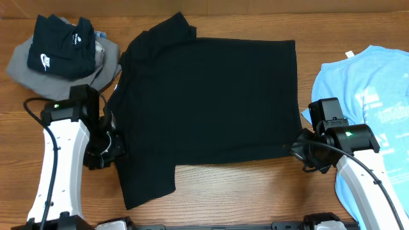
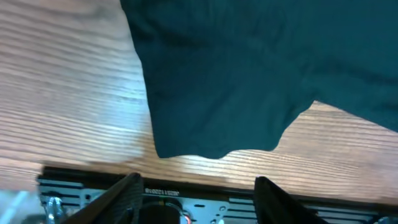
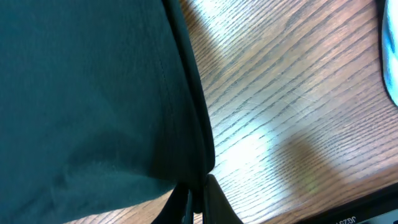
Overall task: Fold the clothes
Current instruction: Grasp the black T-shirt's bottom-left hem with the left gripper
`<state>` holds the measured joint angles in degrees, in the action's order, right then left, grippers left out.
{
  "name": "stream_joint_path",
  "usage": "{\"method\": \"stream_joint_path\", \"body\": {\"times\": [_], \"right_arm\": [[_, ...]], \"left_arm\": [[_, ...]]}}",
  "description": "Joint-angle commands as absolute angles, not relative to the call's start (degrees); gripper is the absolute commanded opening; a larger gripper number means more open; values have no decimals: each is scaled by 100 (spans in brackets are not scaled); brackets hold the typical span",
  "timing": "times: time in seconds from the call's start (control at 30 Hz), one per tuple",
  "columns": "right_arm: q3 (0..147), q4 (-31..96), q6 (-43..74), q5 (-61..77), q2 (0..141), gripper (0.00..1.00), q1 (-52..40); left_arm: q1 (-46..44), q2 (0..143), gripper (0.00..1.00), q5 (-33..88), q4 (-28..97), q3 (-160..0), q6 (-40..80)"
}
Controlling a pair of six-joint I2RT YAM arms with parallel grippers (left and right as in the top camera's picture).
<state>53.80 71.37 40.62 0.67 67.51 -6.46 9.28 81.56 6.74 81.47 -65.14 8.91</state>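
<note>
Right gripper shows only its tips at the bottom of its wrist view. Its jaws are clenched together on the hem corner of the black T-shirt, and everything behind the tips is cut off. From overhead the pinch is hidden under the wrist, which sits at the shirt's front right corner.

Left gripper has its jaws released and partly open with nothing between them. Only their upper parts are in frame, with a sleeve lying just ahead of them. From overhead this gripper is at the shirt's left side, and its tips are hard to make out against the dark cloth.

The shirt lies flat across the middle of the wooden surface, hem toward the right edge. One sleeve points to the back edge and the other to the front edge.

There are four garments in all:
- the black T-shirt
- a smaller black garment with a white swoosh in the back left corner
- a grey garment, largely covered by the swoosh garment
- a light blue T-shirt, cut off by the right edge

Two arms are in view.
</note>
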Motion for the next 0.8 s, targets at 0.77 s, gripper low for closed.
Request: {"method": "stream_joint_path", "body": {"times": [0.77], "right_arm": [[5485,6904,4049,-23,6692,5,-635]], "left_arm": [[972,8088,79,1472,5986,-3538,2506]]}}
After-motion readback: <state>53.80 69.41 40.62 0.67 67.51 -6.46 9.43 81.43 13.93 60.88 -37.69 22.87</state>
